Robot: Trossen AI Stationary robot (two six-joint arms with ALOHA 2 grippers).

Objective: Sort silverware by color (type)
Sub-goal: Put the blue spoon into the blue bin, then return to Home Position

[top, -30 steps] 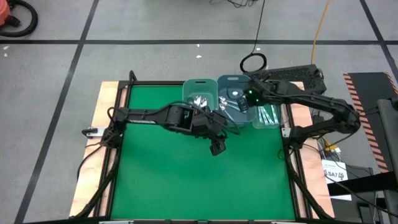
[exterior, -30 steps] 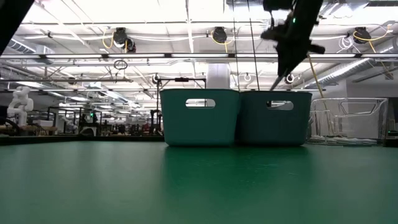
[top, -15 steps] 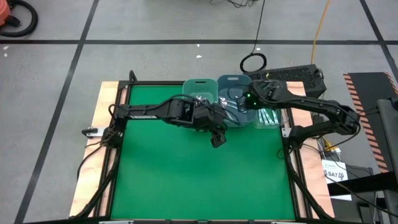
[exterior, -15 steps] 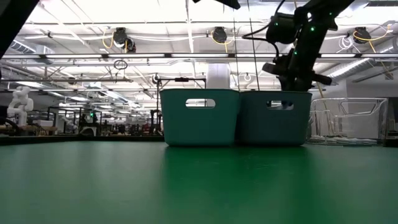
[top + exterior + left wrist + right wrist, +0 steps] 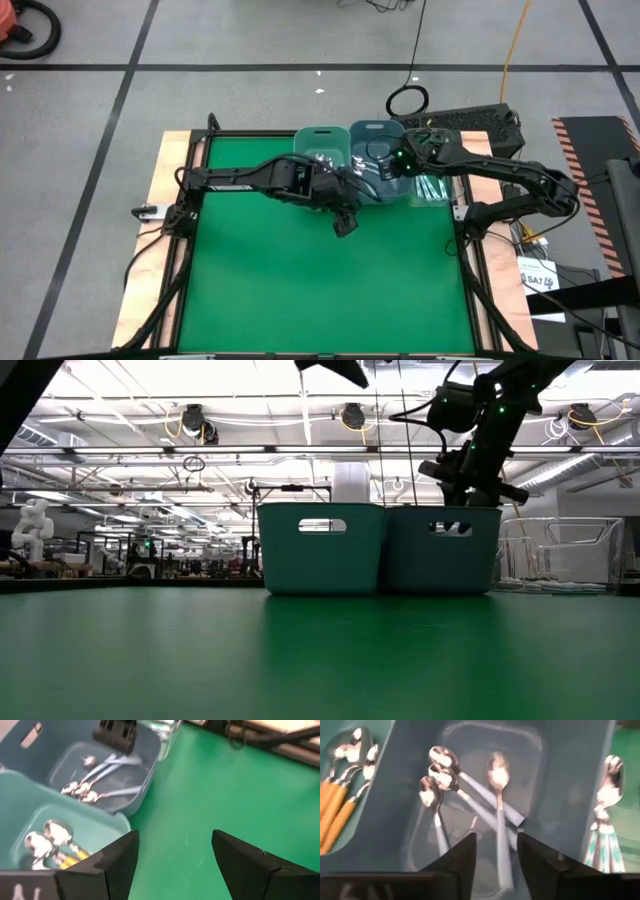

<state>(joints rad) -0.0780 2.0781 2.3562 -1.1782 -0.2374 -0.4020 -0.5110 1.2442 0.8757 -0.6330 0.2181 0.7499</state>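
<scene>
Fingers of the right end effector [image 5: 495,852] spread, nothing between them, poised over the middle bin [image 5: 570,785] where light blue spoons [image 5: 470,795] lie. Orange spoons [image 5: 337,805] fill the neighbouring bin. Left end effector [image 5: 172,860] gapes wide above the green surface [image 5: 225,785] beside the bins.

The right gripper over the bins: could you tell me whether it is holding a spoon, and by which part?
Nothing is held. The right gripper hangs open over the middle bin, and the light blue spoons lie loose on its floor.
</scene>
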